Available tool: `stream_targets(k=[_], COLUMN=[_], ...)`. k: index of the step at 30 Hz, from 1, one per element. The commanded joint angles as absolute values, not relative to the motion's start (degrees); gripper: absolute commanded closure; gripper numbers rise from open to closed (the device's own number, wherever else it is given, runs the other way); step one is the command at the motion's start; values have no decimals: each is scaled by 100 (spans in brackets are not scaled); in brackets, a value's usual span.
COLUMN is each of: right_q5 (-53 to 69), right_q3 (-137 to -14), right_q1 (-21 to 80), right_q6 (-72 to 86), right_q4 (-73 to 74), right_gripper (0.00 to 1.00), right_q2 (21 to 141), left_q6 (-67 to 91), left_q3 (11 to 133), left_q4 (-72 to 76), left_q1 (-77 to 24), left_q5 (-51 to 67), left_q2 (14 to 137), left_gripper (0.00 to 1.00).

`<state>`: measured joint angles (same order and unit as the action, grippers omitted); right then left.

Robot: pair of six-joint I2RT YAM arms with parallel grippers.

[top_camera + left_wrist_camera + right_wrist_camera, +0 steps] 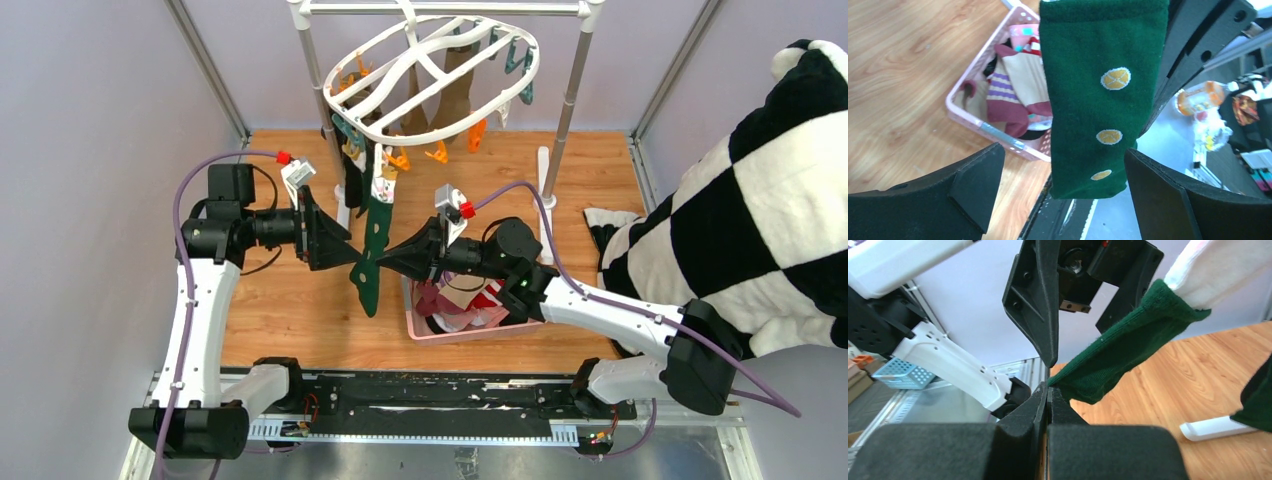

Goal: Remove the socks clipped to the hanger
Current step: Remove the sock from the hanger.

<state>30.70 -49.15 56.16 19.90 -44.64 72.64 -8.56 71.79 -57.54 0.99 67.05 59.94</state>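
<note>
The white oval hanger (430, 75) hangs from the rack's top bar with orange and teal clips. A dark green sock with yellow dots (375, 235) hangs down from it. My right gripper (383, 262) is shut on the sock's lower edge; the right wrist view shows the pads (1049, 390) pressed together on the green fabric (1128, 350). My left gripper (348, 248) is open just left of the sock. In the left wrist view the sock (1103, 90) hangs ahead of the gap between its fingers (1063, 155), untouched. Brown socks (455, 90) and a black one (352, 180) are still clipped.
A pink slotted basket (420, 325) holding several loose socks (1013, 90) sits on the wood floor under my right arm. The grey pole rack (570, 90) stands behind on white feet (1213, 427). A large black-and-white checked plush cloth (760, 220) fills the right side.
</note>
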Motion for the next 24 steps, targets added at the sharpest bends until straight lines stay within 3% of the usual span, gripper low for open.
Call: stream_targets(k=[1,20,24], right_q5=[3687,3832,4009], right_q3=[-4807,-4610,-4728], right_q1=[5538,5201,5153], right_q6=[2664,3690,3852], right_q4=[-5039,-6088,-6142], right_gripper=[100,100,100], right_q2=[7208,7356,7518], left_q6=[-730,-997,-976], left_q3=[7208,7752,7971], left_q4=[-5844,-5883,-5895], left_q1=[-132,-668,-673], left_q5=[7422,8387,8463], left_q2=[6072,6962,7157], left_gripper=[3,1,11])
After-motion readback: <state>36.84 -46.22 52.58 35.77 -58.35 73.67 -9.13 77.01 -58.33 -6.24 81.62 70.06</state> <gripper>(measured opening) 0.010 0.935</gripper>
